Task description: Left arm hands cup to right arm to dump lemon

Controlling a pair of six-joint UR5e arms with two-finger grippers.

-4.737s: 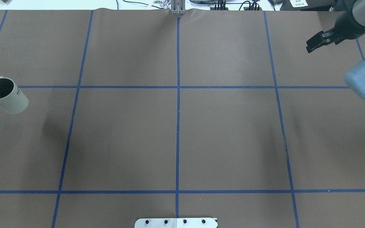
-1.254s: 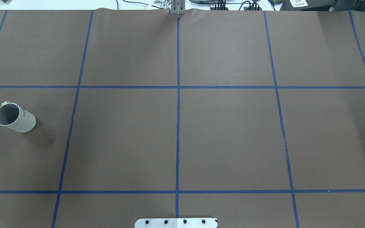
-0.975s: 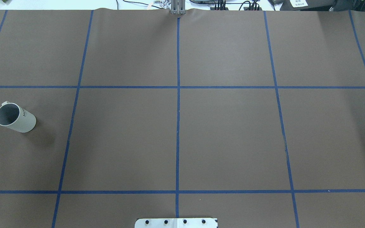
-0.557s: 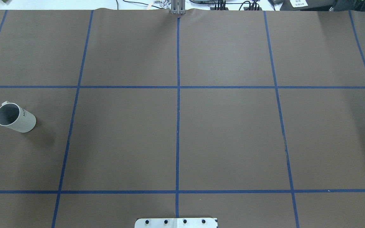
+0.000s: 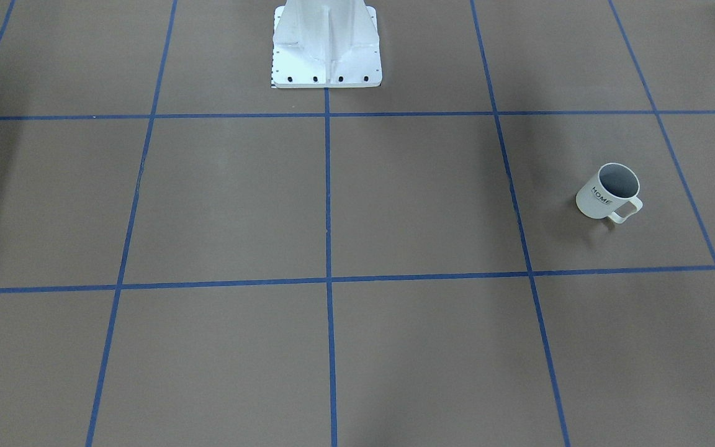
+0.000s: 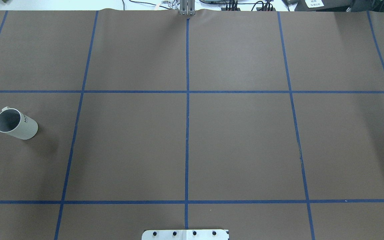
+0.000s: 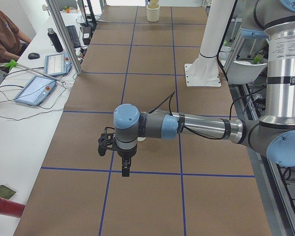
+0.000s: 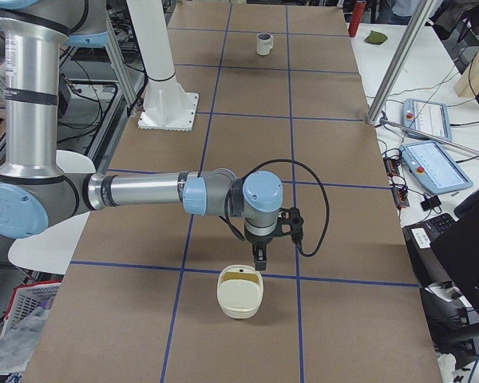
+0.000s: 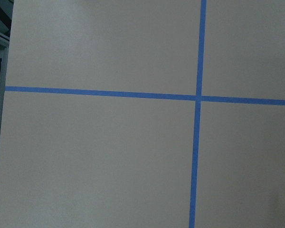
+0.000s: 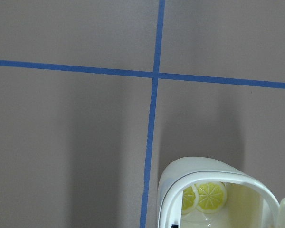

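One white "HOME" mug stands alone on the brown desk, seen from the front. From the sides I cannot tell if the left hand or right hand is open; a clumsy reach could tip the mug.

The cup stands upright on the table, in the robot's left half, with its handle turned away from the robot. The left gripper hangs above the table, jaws pointing down. The cup is just inward of them, toward the table's middle (the left arm hides most of it from the side). The right gripper also points down. A bin sits just below and outward of its jaws, with two lemon slices lying side by side inside.
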